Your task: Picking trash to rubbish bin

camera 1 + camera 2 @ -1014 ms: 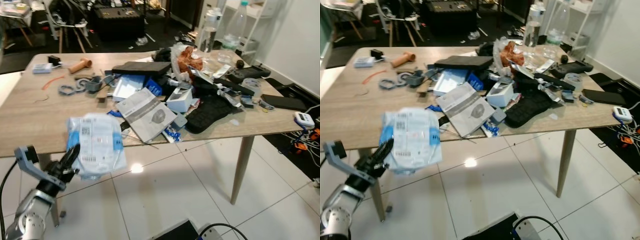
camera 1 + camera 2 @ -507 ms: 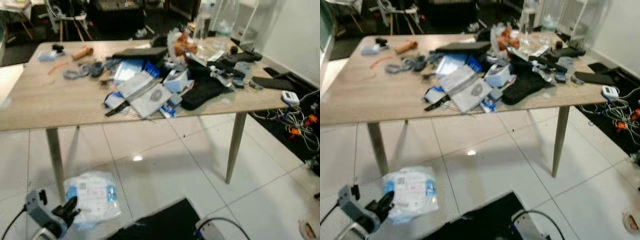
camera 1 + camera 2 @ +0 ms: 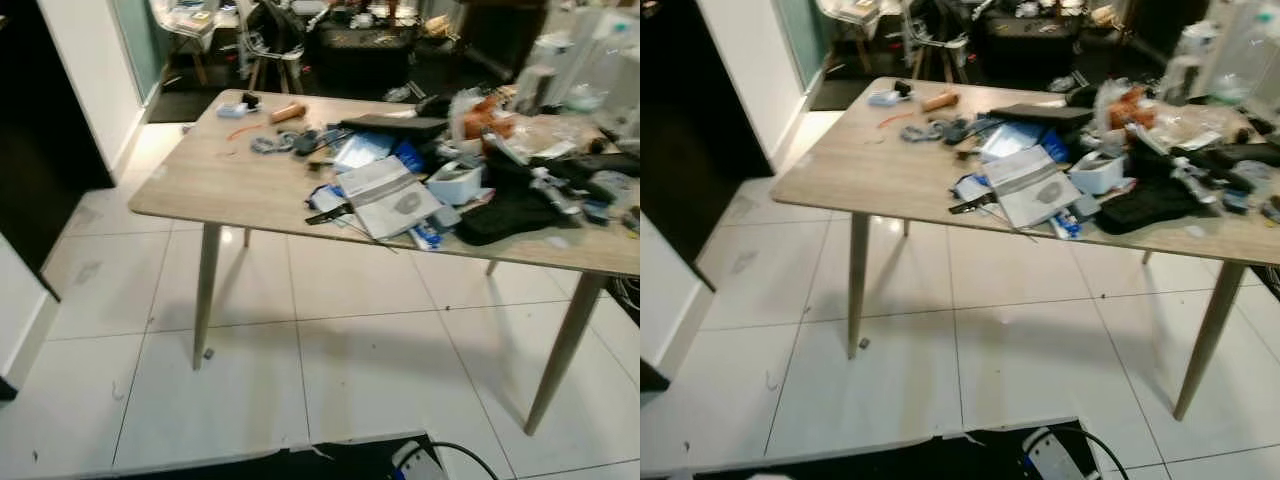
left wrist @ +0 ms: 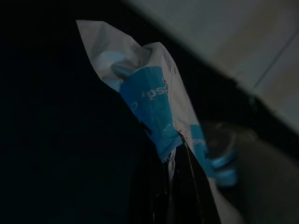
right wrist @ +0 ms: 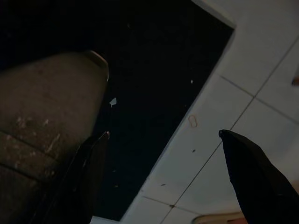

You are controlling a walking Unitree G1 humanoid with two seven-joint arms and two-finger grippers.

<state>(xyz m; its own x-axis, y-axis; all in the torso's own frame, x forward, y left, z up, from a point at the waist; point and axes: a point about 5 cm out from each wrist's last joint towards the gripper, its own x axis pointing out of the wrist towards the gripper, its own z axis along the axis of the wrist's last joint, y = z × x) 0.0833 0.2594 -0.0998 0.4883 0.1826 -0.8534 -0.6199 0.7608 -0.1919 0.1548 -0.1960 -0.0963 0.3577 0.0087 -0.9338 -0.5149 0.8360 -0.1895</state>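
A blue and white plastic wrapper point(image 4: 154, 93) is pinched between the closed fingers of the left gripper point(image 4: 170, 163), down in shadow. The right gripper point(image 5: 163, 154) is spread wide, holding nothing. The pinch should be kept firm until the bin is reached.

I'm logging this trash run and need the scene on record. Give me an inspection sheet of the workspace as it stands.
Surface: wooden table on slim legs, its near left part bare, white tiled floor beneath.
Job's things: white and blue plastic wrapper pinched in the left gripper; no rubbish bin seen.
Clutter: booklet, black pouch, white box and other small items piled on the table's right half.
Grippers: left shut on the wrapper; right gripper open, over the floor.
Cables: one black cable at the robot's base.
Surroundings: dark doorway on the left, chairs behind the table.
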